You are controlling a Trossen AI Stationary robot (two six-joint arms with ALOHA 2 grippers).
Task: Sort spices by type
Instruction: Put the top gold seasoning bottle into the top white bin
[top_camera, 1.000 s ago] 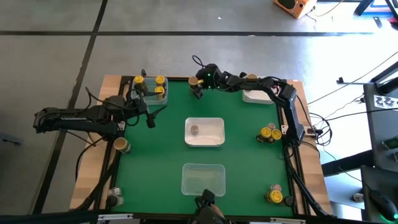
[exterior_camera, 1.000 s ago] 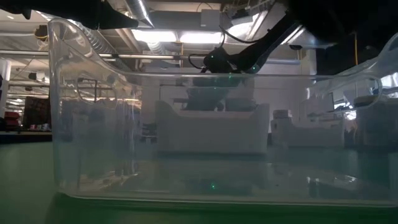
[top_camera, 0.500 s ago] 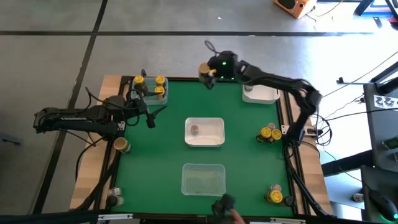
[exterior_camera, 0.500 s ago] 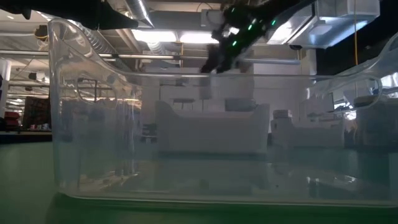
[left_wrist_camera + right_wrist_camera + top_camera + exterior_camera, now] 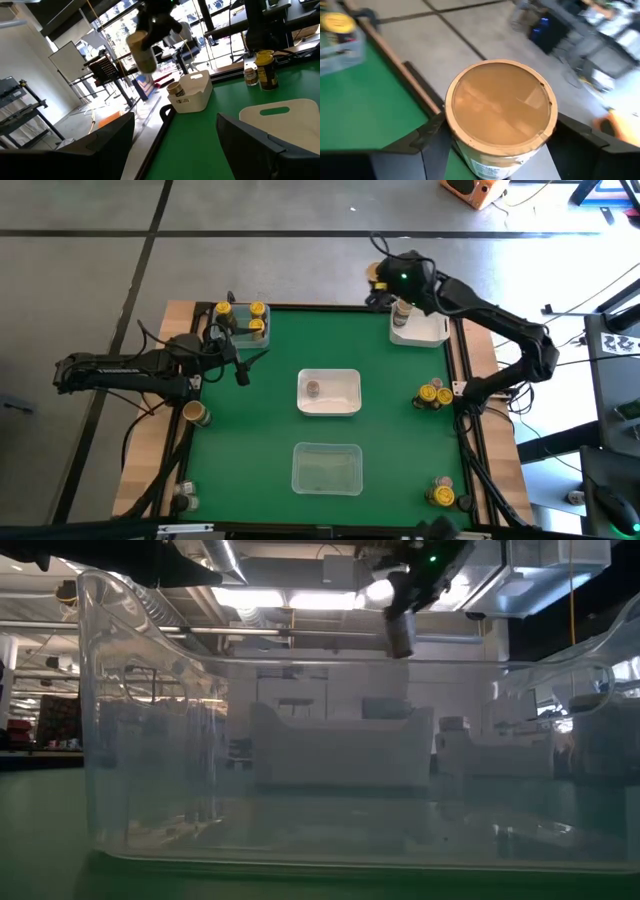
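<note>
Green felt covered the worktop (image 5: 260,430), grey floor all round it. My right gripper (image 5: 497,145) was clamped on a tan-lidded spice jar (image 5: 501,112), a finger on each side, holding it in the air over the worktop's far right corner, just beside the white bin (image 5: 420,332) that already had one tan-lidded jar (image 5: 175,89) in it. From the low camera, the jar hung well clear of the surface. I judged this the carrying step: a tan jar on its way to join its kind.

Next I needed to centre the jar over that white bin, lower it beside the one inside, and only then let go; the bin was small, so a sloppy drop could have tipped either jar.

My left gripper (image 5: 240,370) waited with its fingers spread and nothing in them, near the clear bin of yellow-lidded jars (image 5: 240,320) at the far left. More yellow jars (image 5: 434,395) sat unsorted along the right edge, and a lone jar (image 5: 313,388) sat in the middle white tray (image 5: 345,380).
</note>
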